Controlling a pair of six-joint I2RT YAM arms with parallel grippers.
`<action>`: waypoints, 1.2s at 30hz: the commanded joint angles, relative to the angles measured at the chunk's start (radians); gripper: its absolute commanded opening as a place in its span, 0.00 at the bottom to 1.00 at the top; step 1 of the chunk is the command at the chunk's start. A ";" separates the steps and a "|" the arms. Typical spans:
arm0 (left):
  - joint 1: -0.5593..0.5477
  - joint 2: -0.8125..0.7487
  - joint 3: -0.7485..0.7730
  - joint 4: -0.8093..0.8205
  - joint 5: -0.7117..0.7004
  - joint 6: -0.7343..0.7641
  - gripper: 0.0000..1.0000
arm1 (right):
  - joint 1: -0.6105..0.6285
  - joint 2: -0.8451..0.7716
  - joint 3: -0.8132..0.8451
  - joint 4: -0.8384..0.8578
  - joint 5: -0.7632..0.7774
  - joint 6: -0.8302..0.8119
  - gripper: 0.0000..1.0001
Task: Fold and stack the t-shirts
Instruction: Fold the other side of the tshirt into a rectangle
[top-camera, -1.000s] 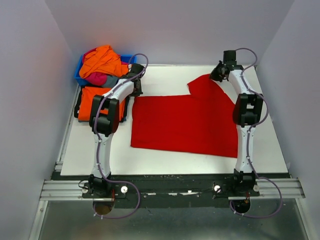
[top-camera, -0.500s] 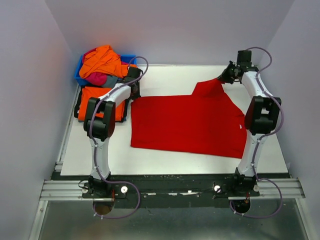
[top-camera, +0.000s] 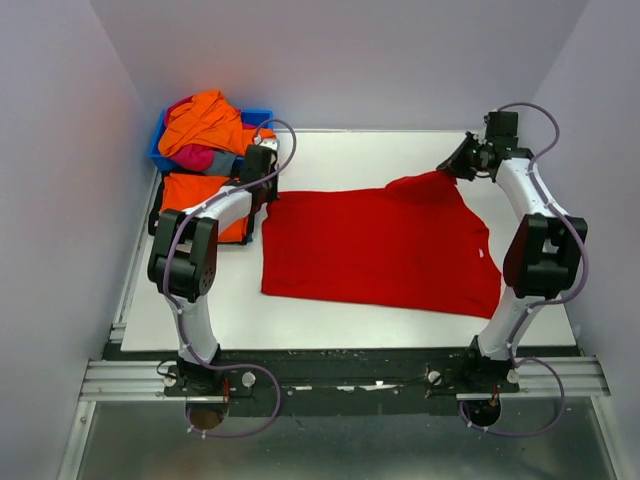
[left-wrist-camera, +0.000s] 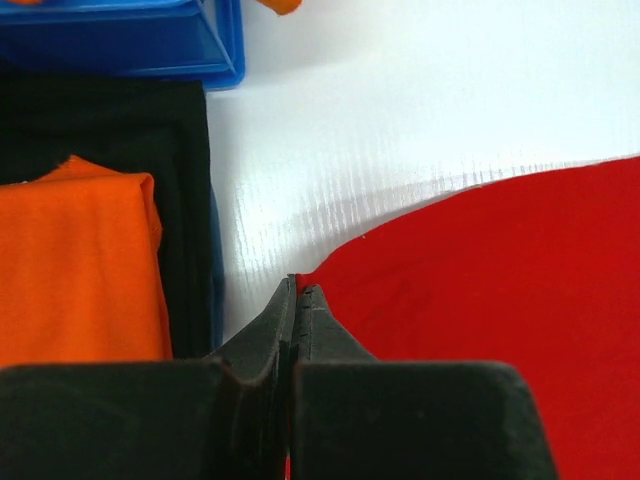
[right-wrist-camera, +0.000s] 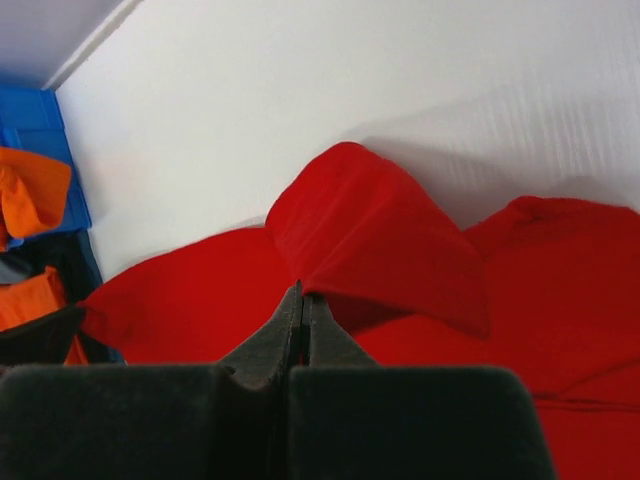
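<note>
Two grippers pinch the red t-shirt (top-camera: 380, 245) at its far corners. At far left, the blue bin (top-camera: 157, 150) with its heaped orange shirt (top-camera: 205, 120) and the folded orange shirt (top-camera: 185, 195) lie unchanged. The left gripper (left-wrist-camera: 298, 292), clamped tight on the far-left corner, has barely shifted, though its elbow swung leftward. The right gripper (right-wrist-camera: 302, 292), nipping the far-right fold, has drawn rightward, spreading the cloth wider across the table (top-camera: 330, 155).

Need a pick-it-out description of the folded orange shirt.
Find the blue bin at the far-left corner of the white table. On its near side lies the folded orange shirt: flat and squared on a black base, unlike the crumpled orange shirt heaped in the bin.
</note>
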 joint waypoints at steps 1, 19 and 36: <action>0.007 -0.060 -0.048 0.111 0.043 0.045 0.00 | -0.020 -0.112 -0.081 0.011 -0.036 -0.020 0.01; 0.001 -0.414 -0.564 0.592 0.145 0.128 0.00 | -0.043 -0.535 -0.459 0.013 -0.042 -0.024 0.01; -0.062 -0.427 -0.500 0.220 0.067 0.145 0.00 | -0.045 -0.781 -0.753 0.008 0.032 -0.020 0.01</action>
